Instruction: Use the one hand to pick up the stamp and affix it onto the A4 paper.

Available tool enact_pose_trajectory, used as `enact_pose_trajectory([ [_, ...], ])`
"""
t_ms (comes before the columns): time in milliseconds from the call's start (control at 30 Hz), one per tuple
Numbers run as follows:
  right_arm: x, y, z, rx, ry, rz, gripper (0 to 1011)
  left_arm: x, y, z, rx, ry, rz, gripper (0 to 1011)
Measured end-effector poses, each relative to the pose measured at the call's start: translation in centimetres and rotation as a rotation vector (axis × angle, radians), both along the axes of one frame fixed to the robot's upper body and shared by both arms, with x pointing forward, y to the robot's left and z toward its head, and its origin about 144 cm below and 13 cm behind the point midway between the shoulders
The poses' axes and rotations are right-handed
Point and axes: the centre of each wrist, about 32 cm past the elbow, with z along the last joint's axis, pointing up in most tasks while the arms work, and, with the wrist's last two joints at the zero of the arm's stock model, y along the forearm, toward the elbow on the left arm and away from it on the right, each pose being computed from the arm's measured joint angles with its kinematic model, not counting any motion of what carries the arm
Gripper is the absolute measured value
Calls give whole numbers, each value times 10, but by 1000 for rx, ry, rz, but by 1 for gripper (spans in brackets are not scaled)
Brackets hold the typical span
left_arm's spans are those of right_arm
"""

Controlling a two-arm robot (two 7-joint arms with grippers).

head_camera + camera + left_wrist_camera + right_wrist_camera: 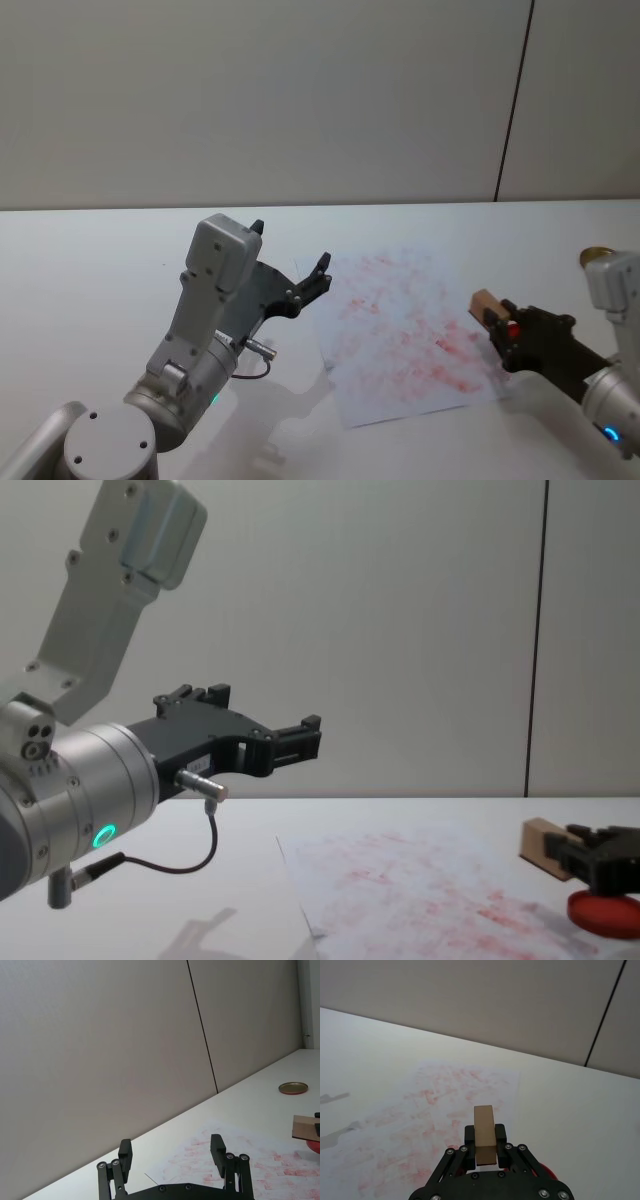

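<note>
1. Left gripper (290, 246) nearest, raised above the table (100, 280), fingers apart, gripping nothing
2. My right gripper (485, 1136) is clamped on the stamp (486, 302), block jutting forward between the fingers
3. Stamp sits at the right edge of the A4 paper (400, 340), which lies flat, smeared red
4. Red ink pad (603, 912) just beneath my right gripper

The A4 paper (405, 335) lies on the tabletop (100, 260). The left claw (290, 245) hangs left of the paper. The right claw (498, 320), gripping the stamp (484, 301), sits at the paper's right edge, above the ink pad (603, 912).
</note>
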Motion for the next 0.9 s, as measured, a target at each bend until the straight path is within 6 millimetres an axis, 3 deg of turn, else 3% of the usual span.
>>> enact_pose_trajectory([
  [900,1,51,-2,23,40,177,217,0,0,0,0,0,0,993],
])
